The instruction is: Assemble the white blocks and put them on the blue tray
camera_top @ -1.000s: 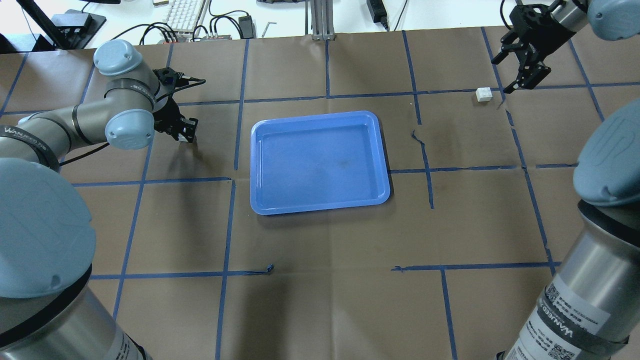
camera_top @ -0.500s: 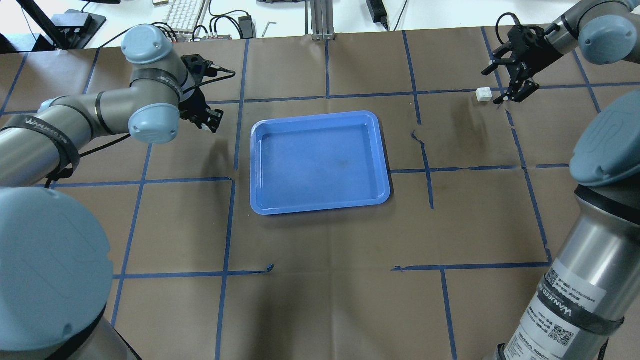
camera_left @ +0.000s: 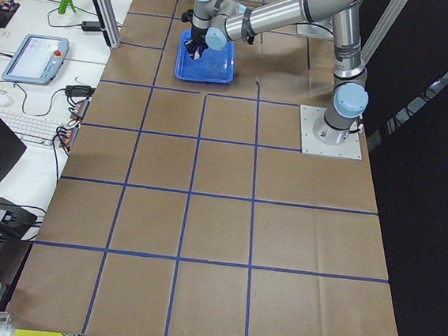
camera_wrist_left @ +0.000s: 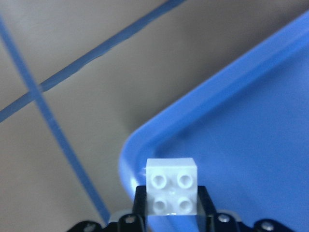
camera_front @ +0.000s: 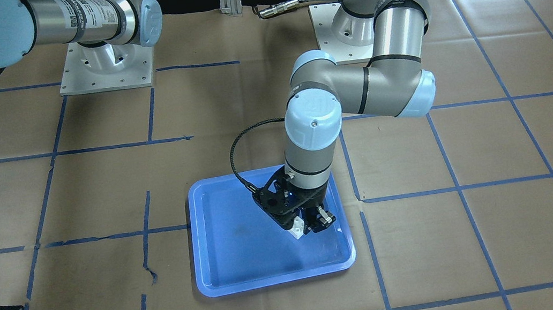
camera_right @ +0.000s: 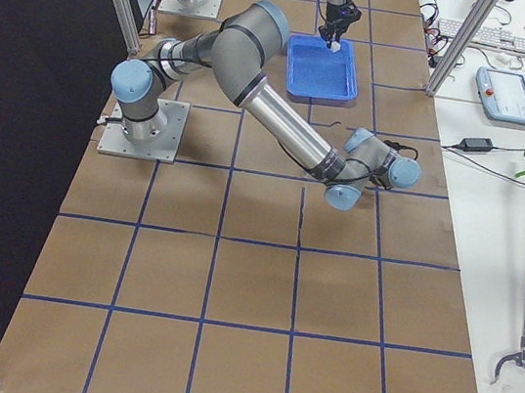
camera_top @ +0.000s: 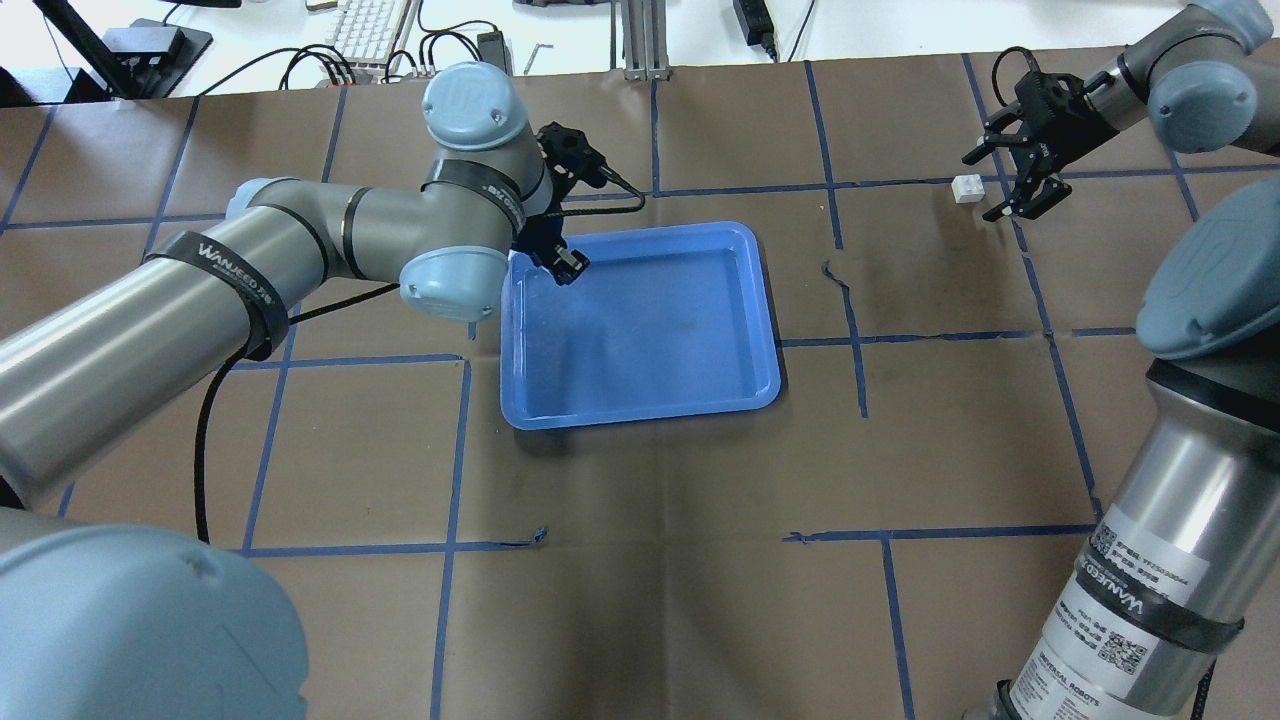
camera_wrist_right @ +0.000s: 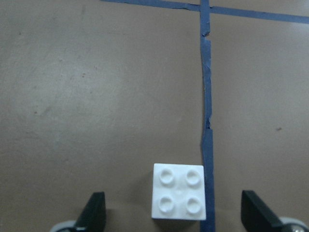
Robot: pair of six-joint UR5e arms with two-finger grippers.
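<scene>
Brown-paper table w/ blue tape grid. My L gripper pinches one white block over blue tray, near a corner. My R gripper is spread wide astride 2nd white block on table, fingers not touching it.

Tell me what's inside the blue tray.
Nothing shows lying on the floor of the blue tray. The left gripper holds a white block over one corner; the spot right beneath it is covered.

1 block over tray corner, 2nd block on table rightward
</scene>
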